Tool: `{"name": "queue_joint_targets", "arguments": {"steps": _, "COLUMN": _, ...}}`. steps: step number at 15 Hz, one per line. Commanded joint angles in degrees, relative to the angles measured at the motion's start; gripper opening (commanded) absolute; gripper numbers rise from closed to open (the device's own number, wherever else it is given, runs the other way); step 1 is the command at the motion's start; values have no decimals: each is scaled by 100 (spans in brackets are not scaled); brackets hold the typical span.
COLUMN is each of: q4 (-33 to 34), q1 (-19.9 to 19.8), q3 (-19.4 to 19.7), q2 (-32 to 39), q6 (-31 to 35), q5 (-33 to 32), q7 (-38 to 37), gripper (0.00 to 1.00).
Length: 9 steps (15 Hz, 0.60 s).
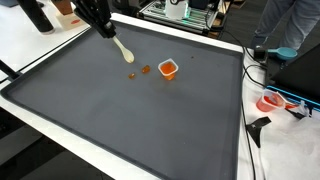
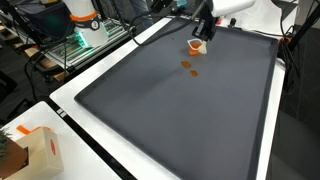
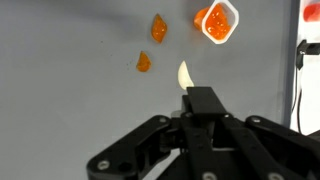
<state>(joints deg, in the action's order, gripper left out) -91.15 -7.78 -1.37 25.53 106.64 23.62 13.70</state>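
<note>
Jaws clamped tight on a pale spoon (image 3: 184,75), its tip slanting down over the dark counter (image 1: 120,120). Two orange pieces (image 3: 158,27) and a small cup (image 3: 218,20) lie just ahead. The arm (image 1: 95,12) leans in from the far corner.

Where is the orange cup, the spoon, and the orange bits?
orange cup (image 1: 168,71), in an exterior view, its front wall.
spoon (image 3: 185,75), wrist view, its pale tip.
orange bits (image 3: 159,28), wrist view, the upper piece.
</note>
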Motion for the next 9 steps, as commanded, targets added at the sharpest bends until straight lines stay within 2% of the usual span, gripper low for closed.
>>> {"name": "queue_joint_targets", "arguments": {"steps": 1, "q4": -469, "q1": 239, "q3": 57, "q2": -462, "q6": 293, "q5": -478, "q7": -197, "gripper": 3}}
{"name": "queue_joint_targets", "arguments": {"steps": 9, "q4": -866, "q1": 575, "q3": 30, "q2": -910, "q6": 633, "q5": -1220, "q7": -435, "gripper": 3}}
